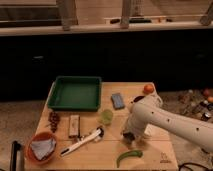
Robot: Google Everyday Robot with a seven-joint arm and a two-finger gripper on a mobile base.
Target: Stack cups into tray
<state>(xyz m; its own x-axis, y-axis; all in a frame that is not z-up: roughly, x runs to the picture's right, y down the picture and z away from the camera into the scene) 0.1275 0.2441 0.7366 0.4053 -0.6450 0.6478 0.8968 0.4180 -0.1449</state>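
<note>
Camera view: green cup (106, 116) near gripper (129, 136), apart; grip state unclear.

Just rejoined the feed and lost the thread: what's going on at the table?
The robot's arm reaches in from the picture's right, its gripper down at the front right of the table, just behind a curved green vegetable. What it is on is hidden. The light-green cup stands free to its left. The dark green tray at the back left holds no cup yet.
</note>
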